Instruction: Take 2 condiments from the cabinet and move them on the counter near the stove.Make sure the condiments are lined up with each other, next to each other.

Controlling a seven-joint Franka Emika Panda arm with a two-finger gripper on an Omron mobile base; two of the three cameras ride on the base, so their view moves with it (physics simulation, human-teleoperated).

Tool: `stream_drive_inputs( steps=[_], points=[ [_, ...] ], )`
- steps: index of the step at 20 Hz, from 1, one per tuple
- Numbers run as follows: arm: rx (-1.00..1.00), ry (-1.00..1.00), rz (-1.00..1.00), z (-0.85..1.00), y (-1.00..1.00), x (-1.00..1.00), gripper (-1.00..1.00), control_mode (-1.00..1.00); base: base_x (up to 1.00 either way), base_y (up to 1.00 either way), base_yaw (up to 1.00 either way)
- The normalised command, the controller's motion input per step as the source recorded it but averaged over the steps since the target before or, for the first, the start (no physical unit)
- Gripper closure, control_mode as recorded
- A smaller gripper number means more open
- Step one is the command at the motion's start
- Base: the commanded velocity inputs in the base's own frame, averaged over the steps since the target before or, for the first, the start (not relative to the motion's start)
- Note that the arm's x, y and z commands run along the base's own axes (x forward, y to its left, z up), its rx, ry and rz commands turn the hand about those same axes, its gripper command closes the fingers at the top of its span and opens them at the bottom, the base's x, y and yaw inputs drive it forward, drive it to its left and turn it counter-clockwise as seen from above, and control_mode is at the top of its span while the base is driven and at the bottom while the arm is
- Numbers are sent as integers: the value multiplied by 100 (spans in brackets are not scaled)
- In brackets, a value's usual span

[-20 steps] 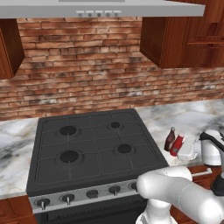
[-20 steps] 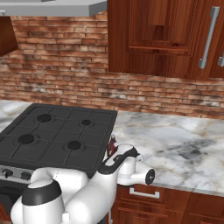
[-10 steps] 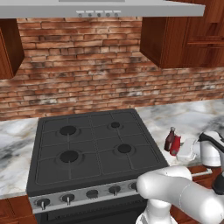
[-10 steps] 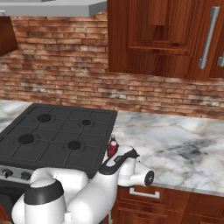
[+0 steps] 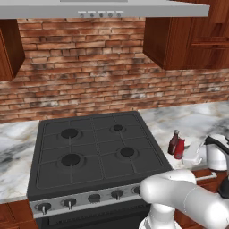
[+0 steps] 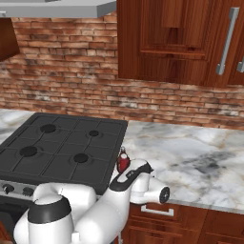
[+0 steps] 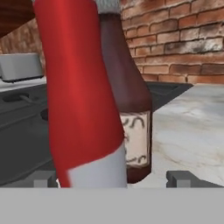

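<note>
Claw [image 7: 113,178] opened; bottles [image 5: 176,144] on marble counter [image 6: 200,157].

Red bottle [image 7: 83,109]: smooth, glossy, plastic look, white base. Maroon bottle [image 7: 131,96]: dark glossy glass, pale paper label. Desk [image 6: 190,157]: polished marble, brownish veins. Stove [image 5: 94,152]: matt black top, brushed silver metal knob strip. Cabinet [image 6: 176,43]: reddish wood, satin. Wall [image 5: 89,67]: rough brick.

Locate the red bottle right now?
The red bottle stands on the counter just right of the stove, beside the maroon bottle.
</note>
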Motion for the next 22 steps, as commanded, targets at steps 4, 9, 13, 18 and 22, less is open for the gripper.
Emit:
stream_drive_inputs(
  steps=[4,9,13,18,22],
  points=[
    [0,0,0,31,-30,-18,-100,-100,0,0,0],
    [0,0,0,60,-8,-42,-100,-100,0,0,0],
    [-4,-1,0,87,1,-67,-100,-100,0,0,0],
    [-11,-1,-1,89,46,-59,-100,-100,0,0,0],
    [-16,4,-11,83,97,-22,-100,-100,0,0,0]
  ],
)
